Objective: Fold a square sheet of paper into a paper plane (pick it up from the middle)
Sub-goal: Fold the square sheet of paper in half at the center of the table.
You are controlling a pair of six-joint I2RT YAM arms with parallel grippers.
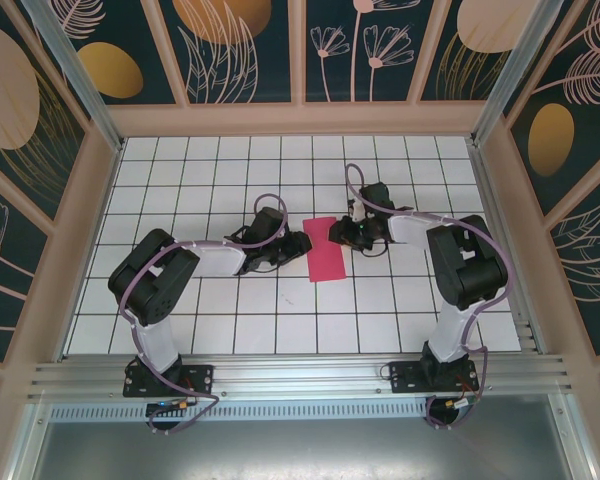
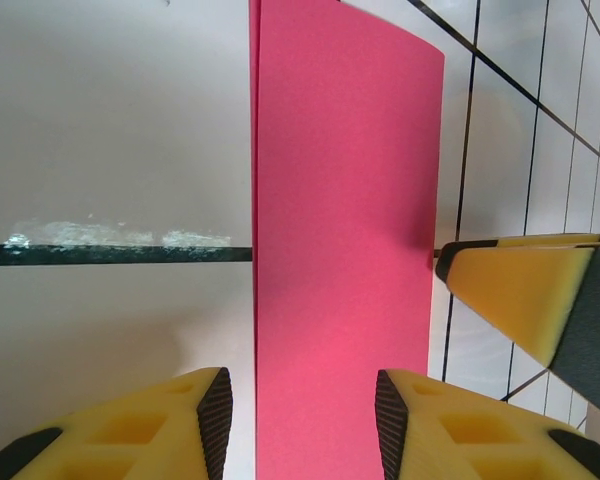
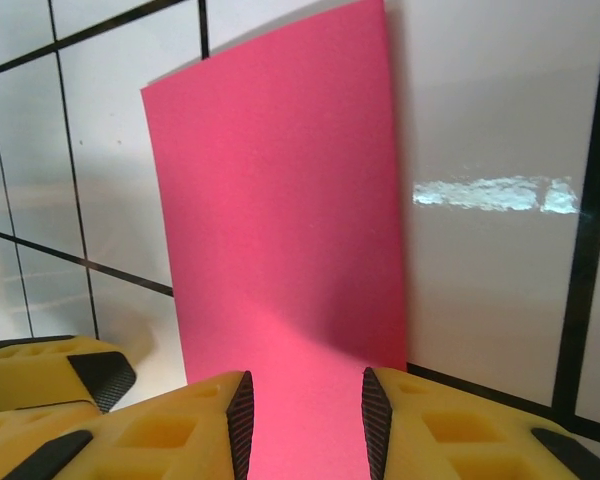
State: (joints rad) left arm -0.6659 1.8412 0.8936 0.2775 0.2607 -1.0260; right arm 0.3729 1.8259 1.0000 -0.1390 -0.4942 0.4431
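Your left gripper [image 1: 298,243] sits with its jaws partly open at the 9 o'clock edge of the square sheet of paper [image 1: 327,252], and you have nothing pinched between its pads. In your left wrist view, the left gripper [image 2: 302,405] straddles the pink sheet [image 2: 345,230], which runs away toward 12 o'clock as a tall, narrow rectangle, with a second layer showing along its 9 o'clock edge. Your right gripper [image 1: 342,232] is at the sheet's 1 o'clock corner, jaws likewise part open and clamped on nothing. In your right wrist view, the right gripper [image 3: 302,410] has the paper [image 3: 280,220] lying flat in the gap between its yellow fingers [image 3: 420,425]. The sheet rests near the middle of the white gridded table [image 1: 230,320], and your two grippers are just beside each other over it.
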